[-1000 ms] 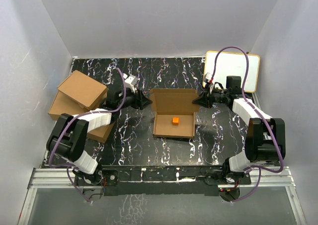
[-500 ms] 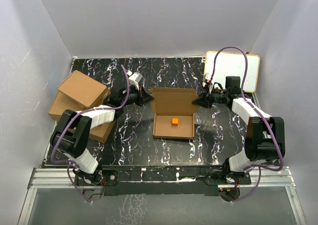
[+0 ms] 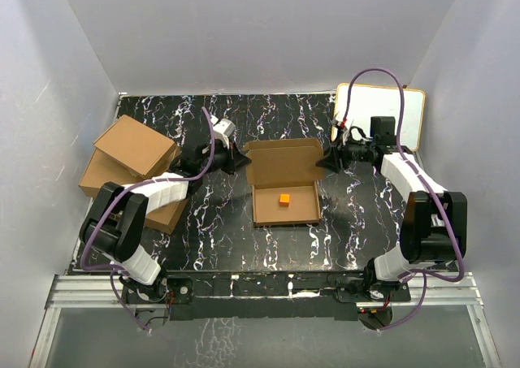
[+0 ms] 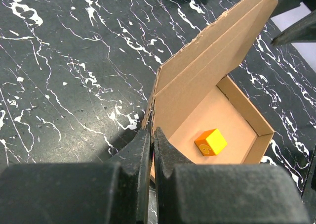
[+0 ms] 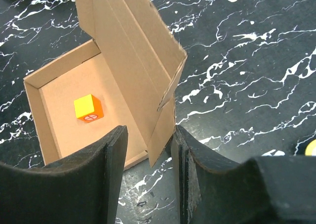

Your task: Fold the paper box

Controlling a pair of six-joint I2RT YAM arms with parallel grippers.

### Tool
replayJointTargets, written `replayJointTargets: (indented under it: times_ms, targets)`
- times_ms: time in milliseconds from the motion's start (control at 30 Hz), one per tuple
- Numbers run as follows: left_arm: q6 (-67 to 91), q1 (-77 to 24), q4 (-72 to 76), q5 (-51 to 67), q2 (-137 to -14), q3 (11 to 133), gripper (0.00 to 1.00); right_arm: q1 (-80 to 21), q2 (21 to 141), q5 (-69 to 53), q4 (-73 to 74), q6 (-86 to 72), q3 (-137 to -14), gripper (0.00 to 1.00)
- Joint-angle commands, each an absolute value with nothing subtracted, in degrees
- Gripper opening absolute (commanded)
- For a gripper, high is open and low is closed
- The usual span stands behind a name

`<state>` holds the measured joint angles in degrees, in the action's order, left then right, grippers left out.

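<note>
The paper box [image 3: 302, 211] lies open in the middle of the table with a small orange cube [image 3: 284, 198] on its floor. Its lid [image 3: 284, 160] stands raised at the far side. My left gripper [image 3: 243, 162] is shut on the lid's left side flap; in the left wrist view the cardboard edge [image 4: 151, 116] runs into the pinched fingers of the left gripper [image 4: 152, 135]. My right gripper [image 3: 320, 162] is open at the lid's right end. In the right wrist view the right flap [image 5: 167, 119] hangs between the spread fingers of the right gripper [image 5: 148, 147], close to the right finger [image 5: 183, 155].
Ready-made brown cardboard boxes [image 3: 130, 153] are piled at the left of the table. A white board with a yellow rim [image 3: 390, 112] lies at the far right corner, behind the right arm. Grey walls close in the table on three sides.
The left gripper has moved to the lid's left flap and shut on it. The right gripper, shut before, has opened round the right flap. The lid stands a little higher.
</note>
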<state>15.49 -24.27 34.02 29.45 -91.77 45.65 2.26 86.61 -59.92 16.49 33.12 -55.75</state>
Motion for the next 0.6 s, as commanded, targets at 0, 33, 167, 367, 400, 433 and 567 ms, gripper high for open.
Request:
replayJointTargets:
  times_ms: [0, 33, 167, 367, 400, 433, 567]
  targets:
    - [13.04, -24.68, 33.41, 29.0, -88.25, 46.07, 0.0, 2.11, 86.71, -59.99, 18.18, 34.5, -61.24, 0.45]
    - [12.89, -24.69, 33.17, 29.15, -88.17, 46.18, 0.0, 2.11, 87.33, -60.21, 19.15, 34.89, -62.27, 0.45]
    - [12.59, -24.72, 32.49, 29.27, -88.24, 46.59, 0.0, 1.82, 89.98, -60.87, 23.47, 37.29, -66.22, 0.29]
    - [12.95, -24.79, 31.66, 28.42, -88.18, 47.06, 0.0, 1.25, 90.35, -58.89, 26.97, 40.62, -67.87, 0.14]
    - [13.12, -24.79, 31.57, 28.32, -88.12, 47.17, 0.0, 1.23, 90.2, -58.71, 26.95, 40.68, -67.62, 0.13]
    - [13.31, -24.79, 31.51, 28.24, -88.08, 47.13, 0.0, 1.23, 90.02, -58.61, 26.86, 40.85, -67.47, 0.13]
    - [13.53, -24.87, 31.18, 27.96, -87.97, 47.19, 0.0, 1.01, 89.8, -58.5, 26.12, 40.65, -66.74, 0.23]
